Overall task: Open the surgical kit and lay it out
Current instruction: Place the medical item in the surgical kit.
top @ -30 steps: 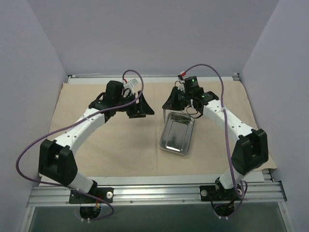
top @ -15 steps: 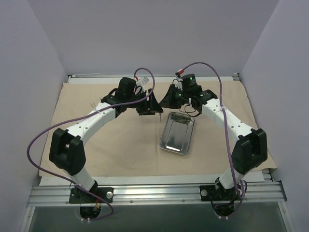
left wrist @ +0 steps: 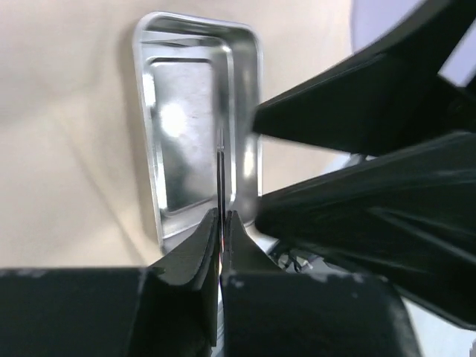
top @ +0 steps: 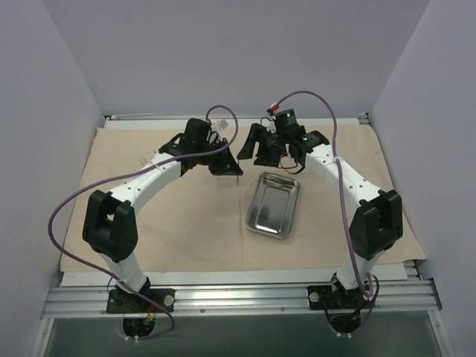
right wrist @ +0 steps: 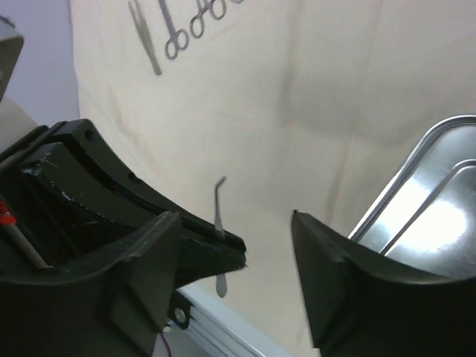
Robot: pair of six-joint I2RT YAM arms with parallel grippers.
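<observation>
The beige cloth wrap (top: 186, 216) lies spread flat over the table. On it, right of centre, sits the shiny steel tray (top: 274, 204) with nothing in it. Both grippers meet above the cloth behind the tray. My left gripper (left wrist: 221, 214) is shut on a thin bent metal instrument (right wrist: 219, 212), seen edge-on in the left wrist view. My right gripper (right wrist: 236, 223) stands open around the left fingertip and that instrument, touching neither. A few ring-handled instruments (right wrist: 178, 30) lie on the cloth (right wrist: 297, 89) farther off.
Grey walls enclose the table on three sides. An aluminium rail (top: 238, 297) with the arm bases runs along the near edge. Purple cables (top: 335, 126) loop above both arms. The tray (left wrist: 186, 126) lies just below the left gripper (top: 232, 165) and right gripper (top: 256, 145).
The left arm swung right to meet the right gripper, and its jaws closed on the thin instrument. The right gripper, shut before, has opened and let the instrument go.
</observation>
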